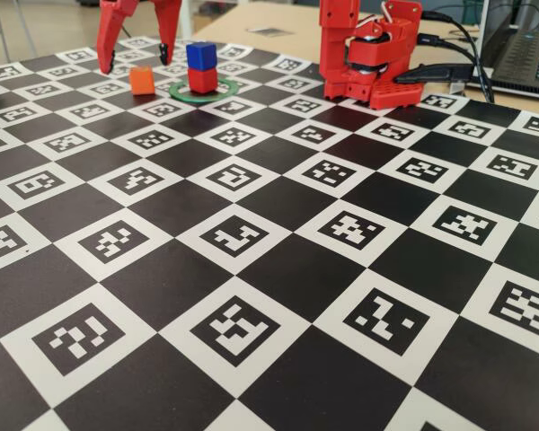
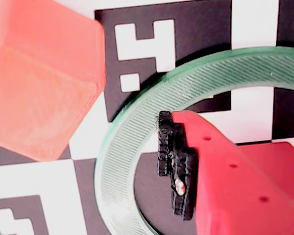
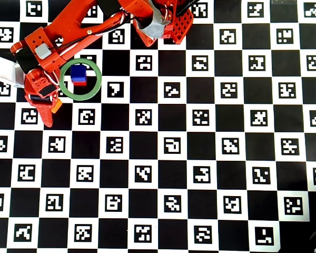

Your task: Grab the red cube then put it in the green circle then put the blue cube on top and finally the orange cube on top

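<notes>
In the fixed view the blue cube (image 1: 201, 56) sits on the red cube (image 1: 202, 80) inside the green circle (image 1: 203, 90). The orange cube (image 1: 142, 80) stands on the board just left of the ring. My gripper (image 1: 136, 63) hangs open over the orange cube, one fingertip on each side, with nothing held. The overhead view shows the blue cube (image 3: 78, 72) in the ring (image 3: 89, 93) and the orange cube (image 3: 56, 105) partly under the gripper. In the wrist view the orange cube (image 2: 39, 73) is at upper left. One black-padded finger (image 2: 174, 156) lies over the ring (image 2: 137, 127), and the stack is hidden.
The arm's red base (image 1: 368, 54) stands at the back right of the checkered marker board (image 1: 278, 269), with cables and a laptop (image 1: 521, 45) beyond it. The arm (image 3: 68, 37) reaches across the board's top-left corner in the overhead view.
</notes>
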